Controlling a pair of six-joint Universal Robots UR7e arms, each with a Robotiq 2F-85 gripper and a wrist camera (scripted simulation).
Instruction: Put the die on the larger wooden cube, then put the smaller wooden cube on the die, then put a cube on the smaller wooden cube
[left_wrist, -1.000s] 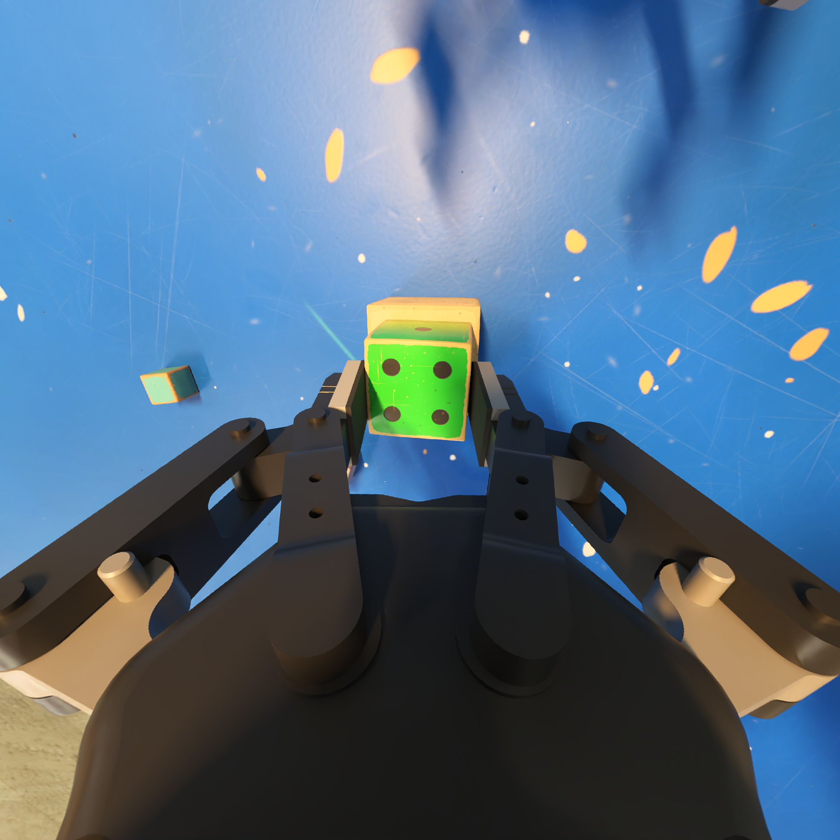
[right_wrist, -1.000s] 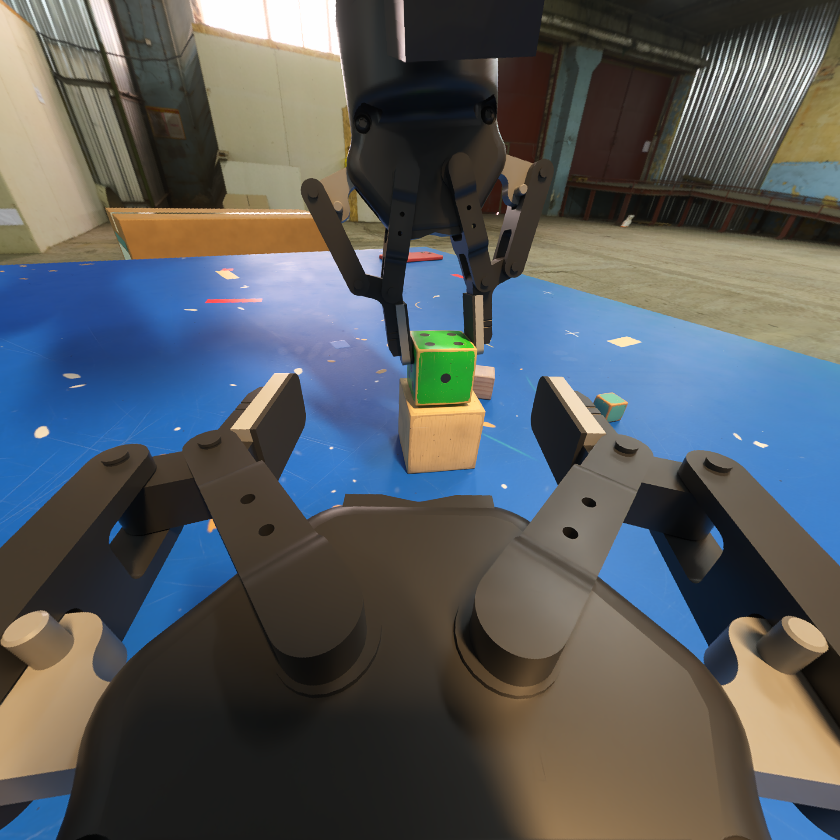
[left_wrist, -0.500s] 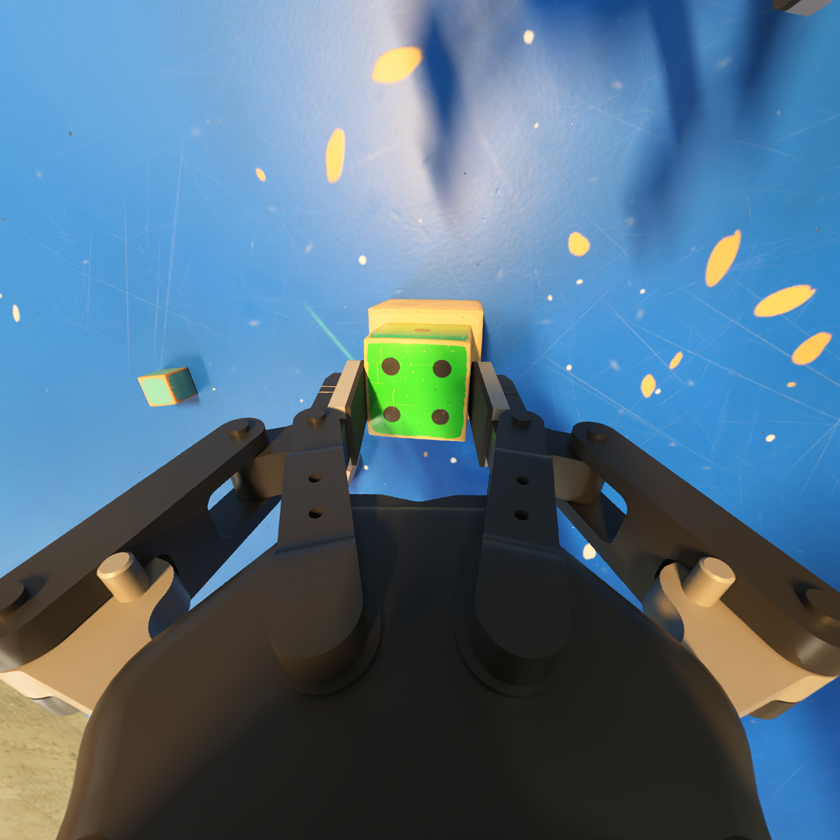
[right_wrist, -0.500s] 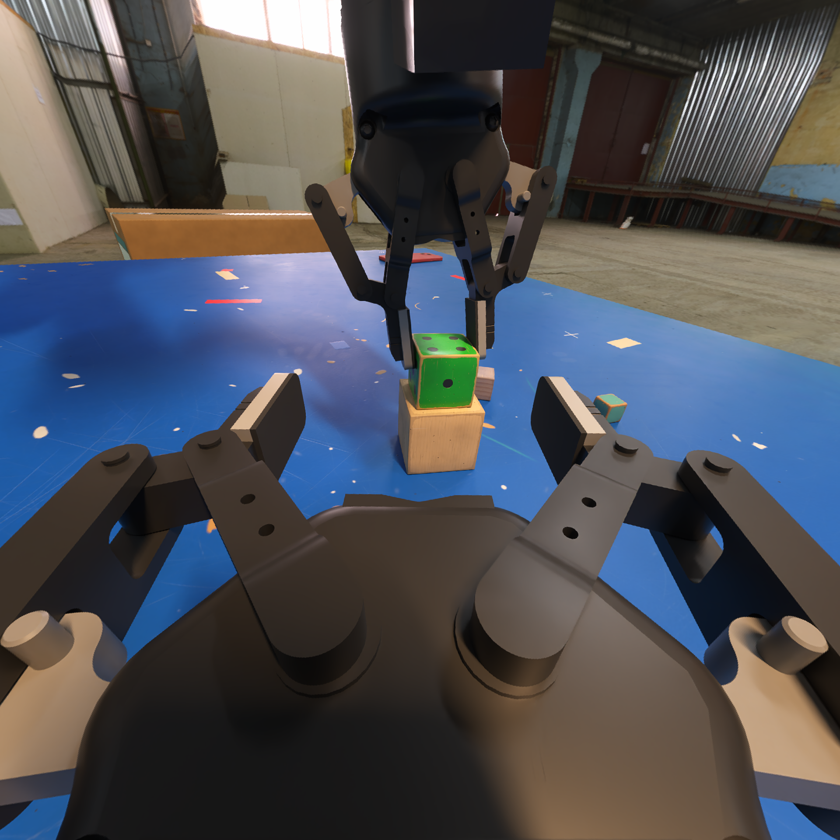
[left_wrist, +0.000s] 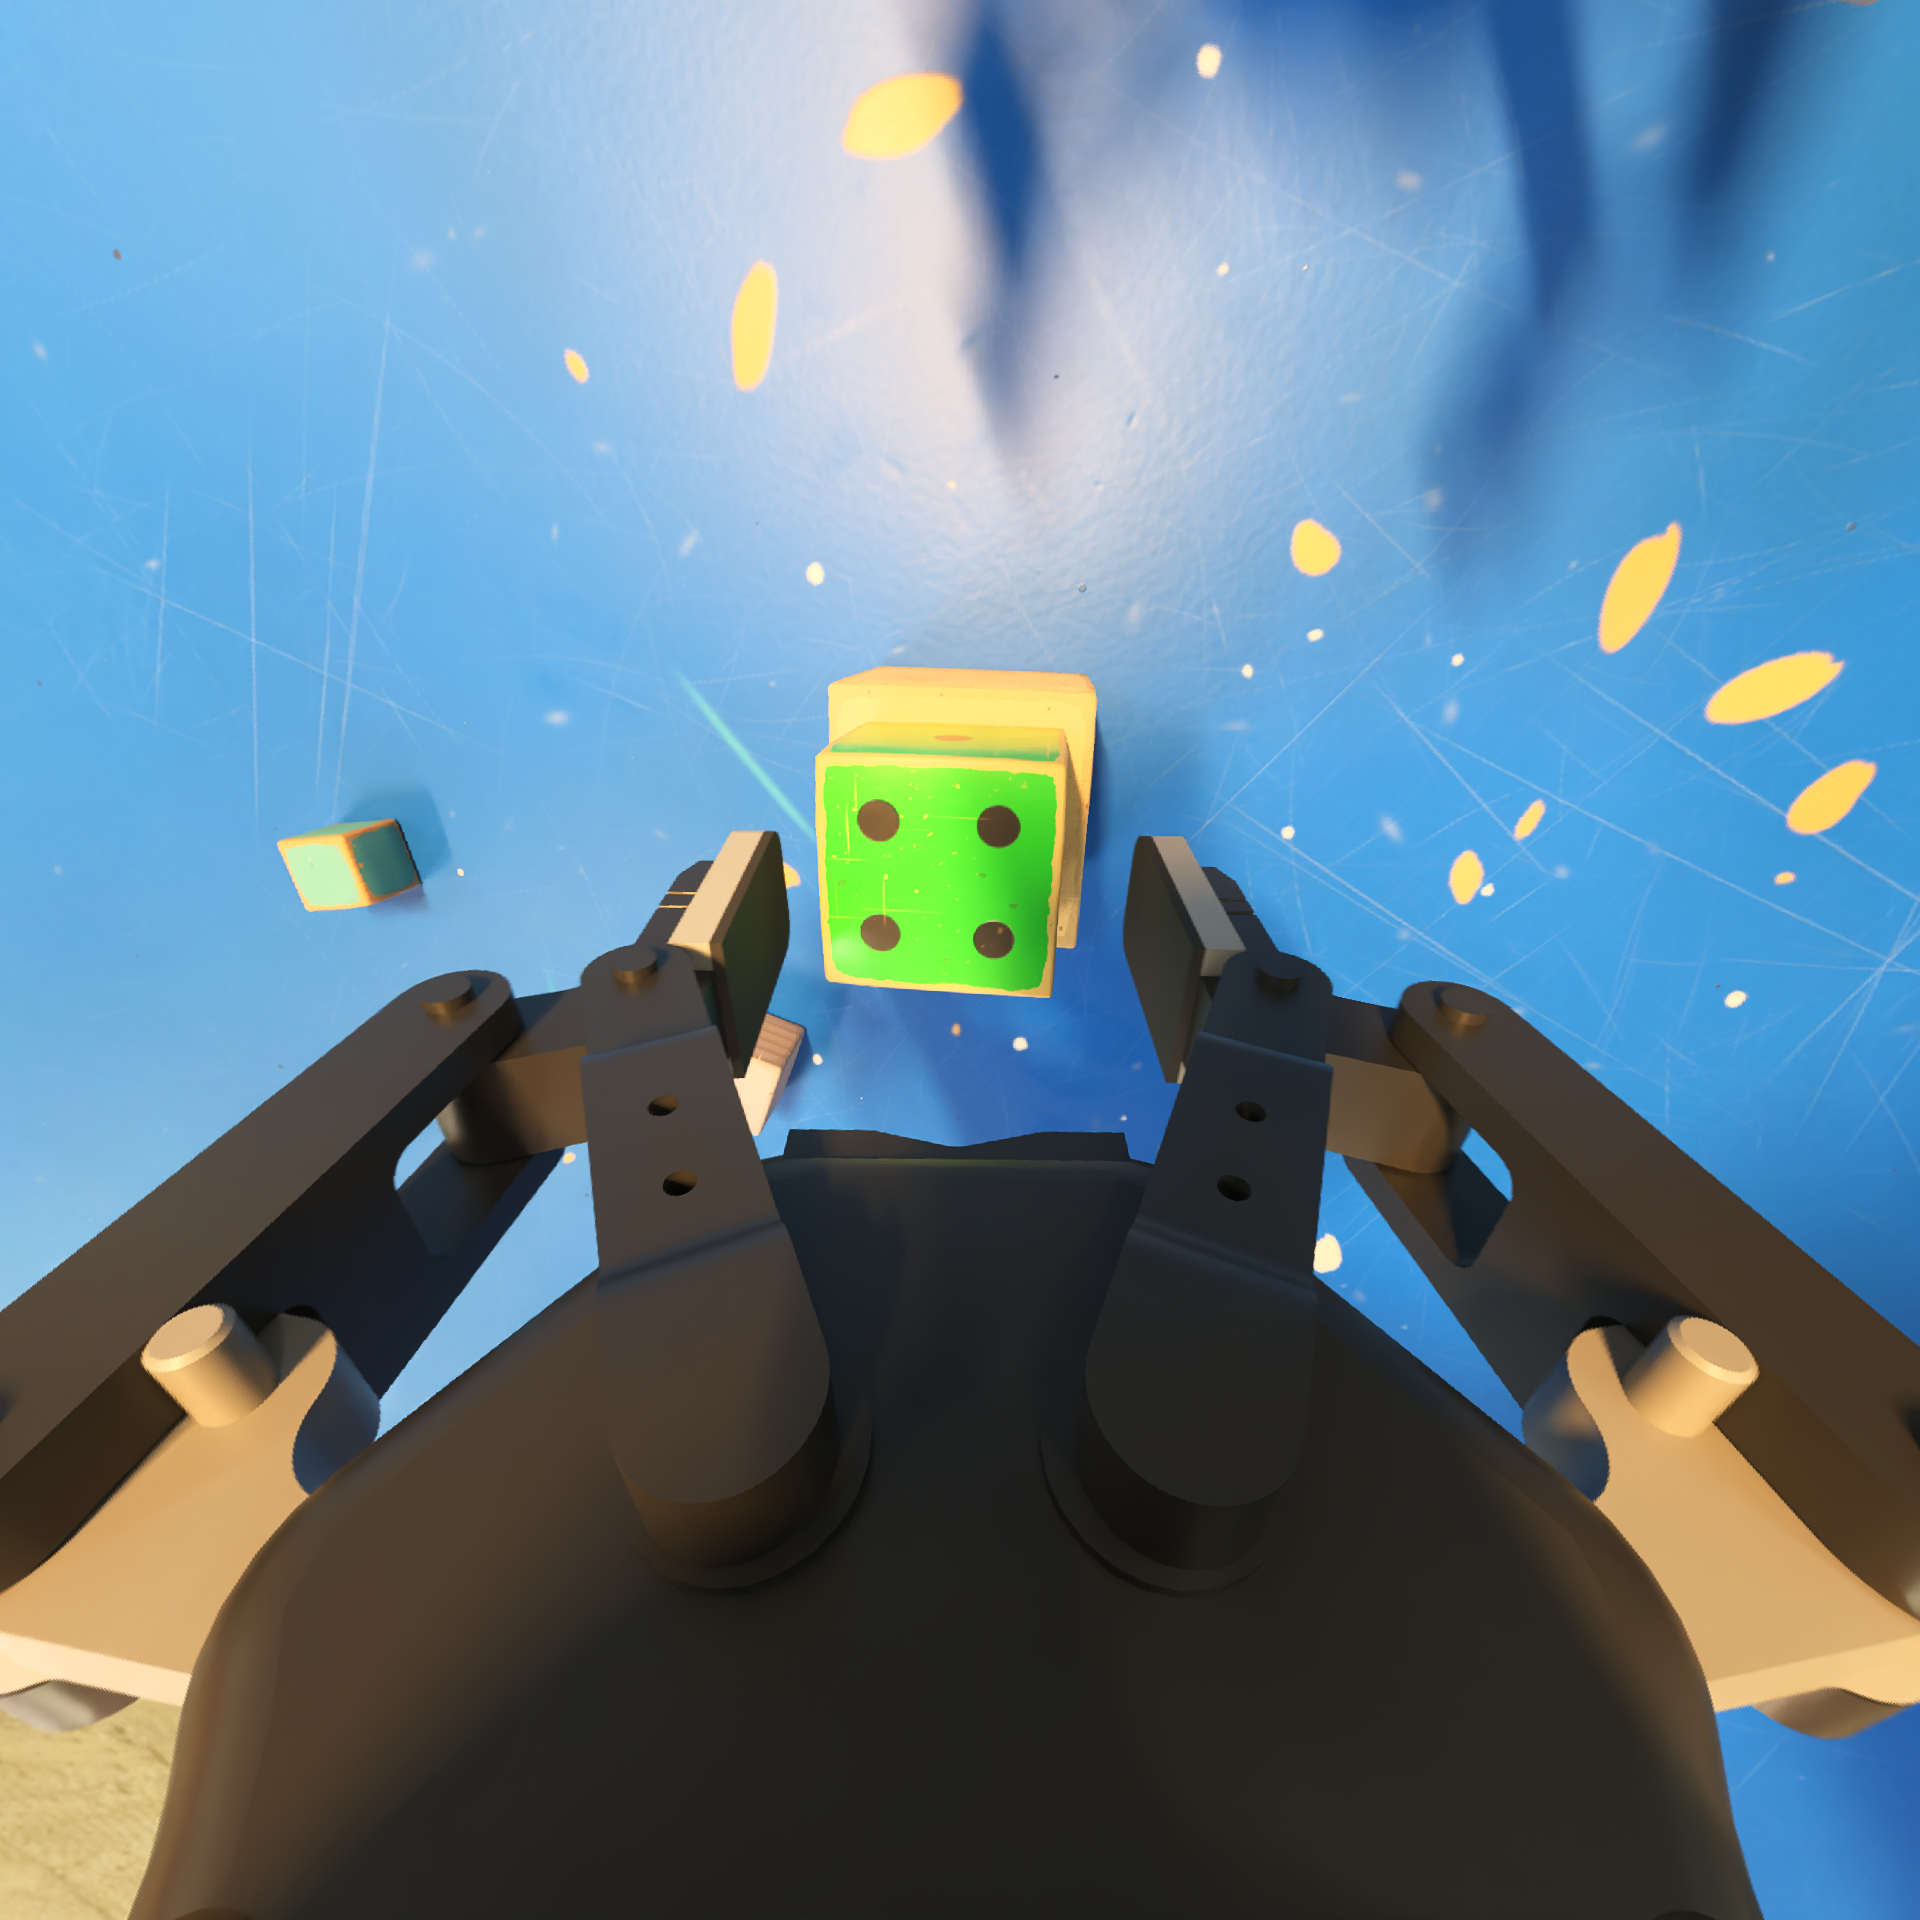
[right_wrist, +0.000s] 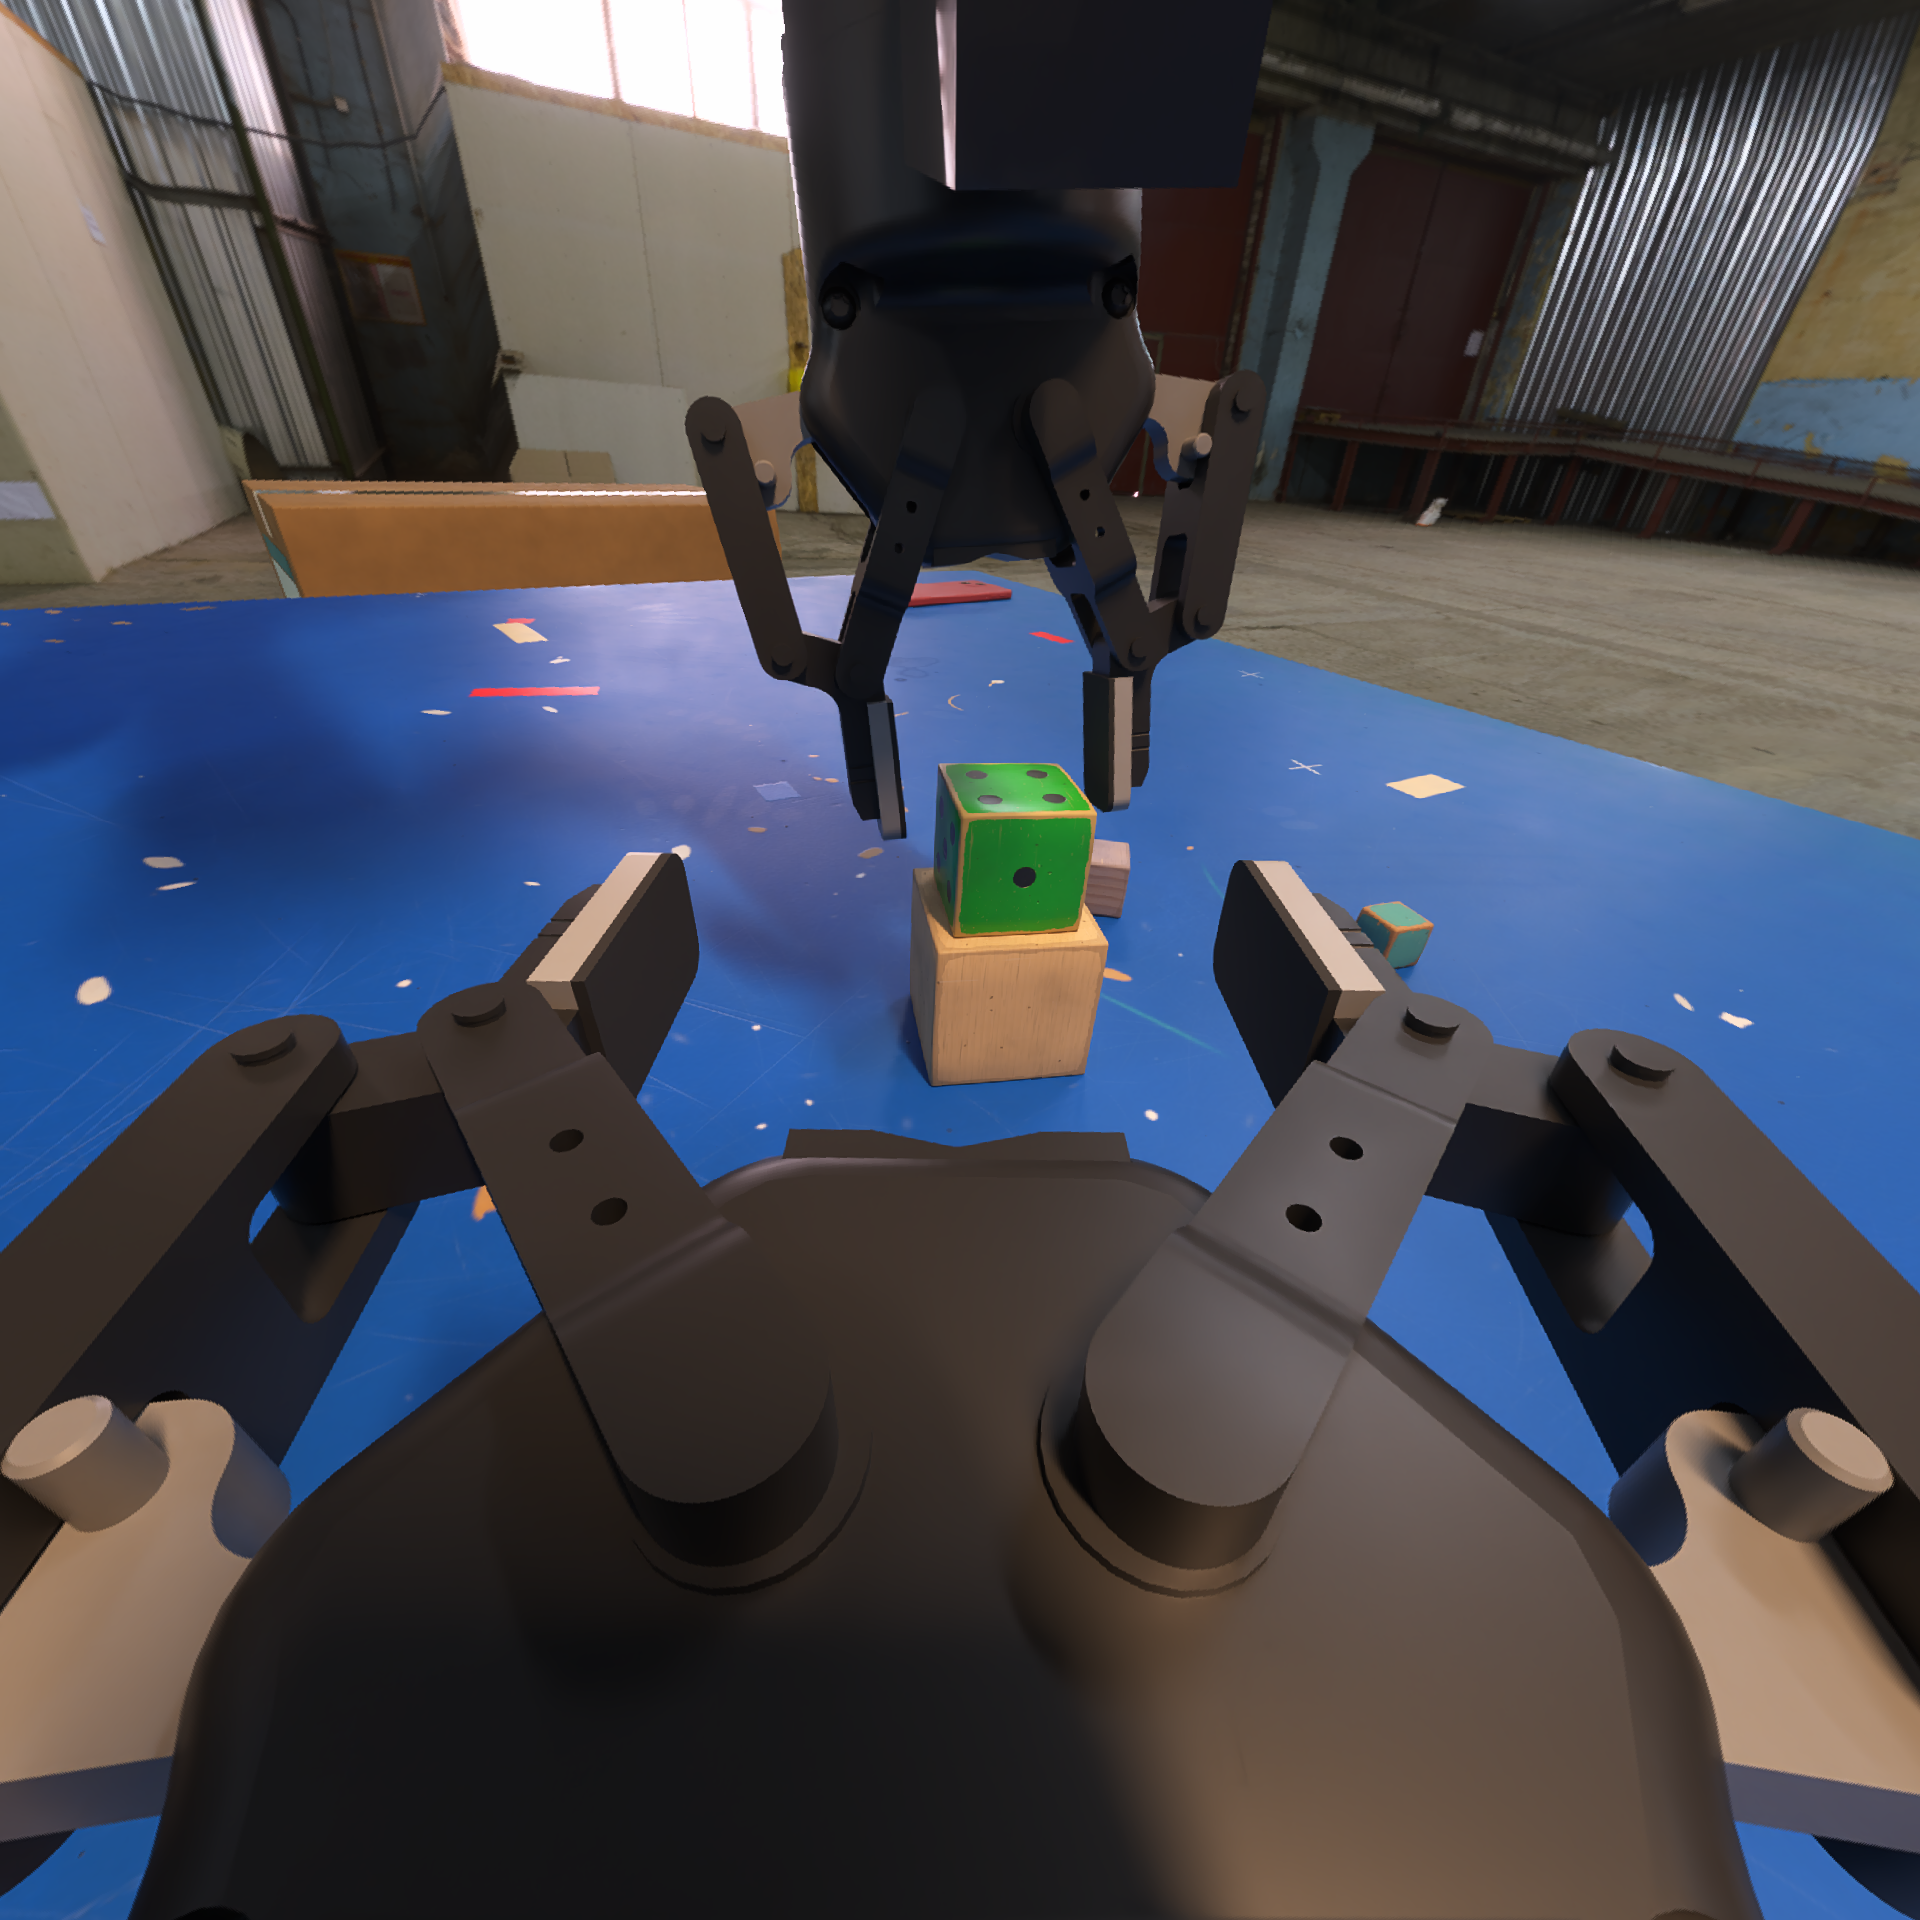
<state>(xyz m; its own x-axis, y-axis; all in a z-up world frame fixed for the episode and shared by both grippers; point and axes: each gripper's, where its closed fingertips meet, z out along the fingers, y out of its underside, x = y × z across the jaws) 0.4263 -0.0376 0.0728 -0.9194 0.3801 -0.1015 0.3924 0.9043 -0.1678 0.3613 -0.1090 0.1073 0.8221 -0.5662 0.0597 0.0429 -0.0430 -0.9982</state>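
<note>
The green die (right_wrist: 1013, 862) rests on the larger wooden cube (right_wrist: 1006, 1003) in the middle of the blue table; it also shows in the left wrist view (left_wrist: 940, 878), with the wooden cube (left_wrist: 966, 698) under it. My left gripper (left_wrist: 951, 925) is open right above the die, its fingers apart from it; it also shows in the right wrist view (right_wrist: 997, 774). The smaller wooden cube (right_wrist: 1108, 878) lies just behind the stack, half hidden in the left wrist view (left_wrist: 774, 1060). A teal cube (right_wrist: 1394, 932) lies to the right. My right gripper (right_wrist: 956, 977) is open and empty in front of the stack.
The teal cube also shows in the left wrist view (left_wrist: 351, 864). A cardboard box (right_wrist: 488, 535) stands beyond the table's far edge. A flat red piece (right_wrist: 961, 593) lies at the far side of the blue table (right_wrist: 312, 831).
My left gripper has opened and let go of the die, and has come down slightly. The die stays on the larger wooden cube. The right gripper has not moved.
</note>
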